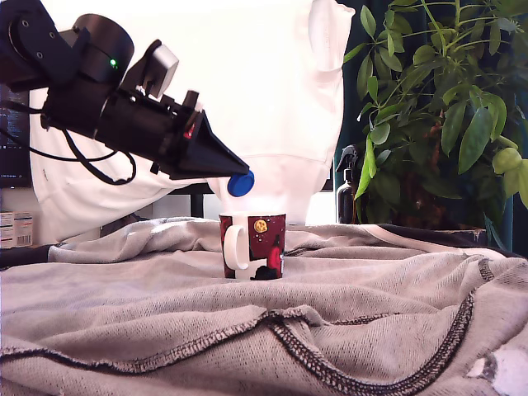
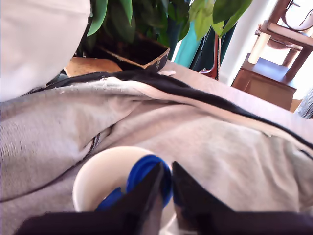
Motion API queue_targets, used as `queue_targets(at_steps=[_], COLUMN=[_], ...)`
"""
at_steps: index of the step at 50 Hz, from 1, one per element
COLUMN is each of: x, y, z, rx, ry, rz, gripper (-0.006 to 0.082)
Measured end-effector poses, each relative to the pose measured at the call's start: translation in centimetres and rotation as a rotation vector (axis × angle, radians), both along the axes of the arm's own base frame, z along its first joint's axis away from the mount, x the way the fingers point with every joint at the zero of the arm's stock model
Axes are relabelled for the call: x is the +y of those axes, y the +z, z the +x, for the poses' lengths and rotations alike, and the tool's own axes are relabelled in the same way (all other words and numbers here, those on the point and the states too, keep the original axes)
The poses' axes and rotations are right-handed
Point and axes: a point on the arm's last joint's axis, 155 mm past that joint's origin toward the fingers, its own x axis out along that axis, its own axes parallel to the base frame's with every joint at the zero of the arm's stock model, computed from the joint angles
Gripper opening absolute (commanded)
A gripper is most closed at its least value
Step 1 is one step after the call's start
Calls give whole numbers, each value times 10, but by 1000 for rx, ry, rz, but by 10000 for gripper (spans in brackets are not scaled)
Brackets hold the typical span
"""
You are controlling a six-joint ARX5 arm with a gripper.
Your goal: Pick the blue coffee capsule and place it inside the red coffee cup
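Gripper [image 1: 238,173]: the two black tapered fingers are drawn narrow and clamp the blue coffee capsule [image 1: 240,183] at their tips. The wrist view confirms this, with the fingers [image 2: 146,193] pinching the capsule [image 2: 143,170] and only a thin slit between them.

Position, taken from the red coffee cup [image 1: 262,244]: the capsule hangs clear above the cup's mouth, not touching the rim. In the exterior view it sits over the handle-side half of the opening, not over the centre. In the wrist view it overlaps the cup's white interior [image 2: 100,171] close to one edge. I judge a straight drop may clip the rim, so a small shift toward the cup's centre is advisable before release. Depth alignment cannot be confirmed from the exterior view alone.

Axis: the capsule shows a round face to the exterior camera, so I take it to be held on its side, long axis roughly level rather than upright.

Materials: the capsule is smooth, bright-blue plastic. The cup is glazed ceramic, dark red with a yellow disc and a white handle, and stands upright. Beneath the cup lies a grey knitted cloth [image 1: 371,305], rumpled, with dark stitched hems, which makes a soft, uneven footing. Behind the cup hangs a white garment [image 1: 272,99].
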Motion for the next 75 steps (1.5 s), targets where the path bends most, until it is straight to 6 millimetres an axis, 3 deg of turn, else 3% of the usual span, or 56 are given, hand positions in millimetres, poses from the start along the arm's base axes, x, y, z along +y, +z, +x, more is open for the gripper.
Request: queue_targets(at_steps=[2,13,19,26,31,40,49,54,63,75], x=[-1,-19,-22,-19,-10,21,68,100,148,189], y=[-1,2,2,2,2,1,37,56,71,89], z=[0,-15,-19,-15,-7,25,46,43,31,8], rx=[-10,-60,-59,-30,10,15,-59,-62,-57,-29], ry=[-7,-85,-98,-77,-33,171,411,527,654,740], rz=[3,3,1,-9,-20,26,90,136,217,245], gripper=[451,432,278,-26,-19,-19,-19,-19,-19,-19])
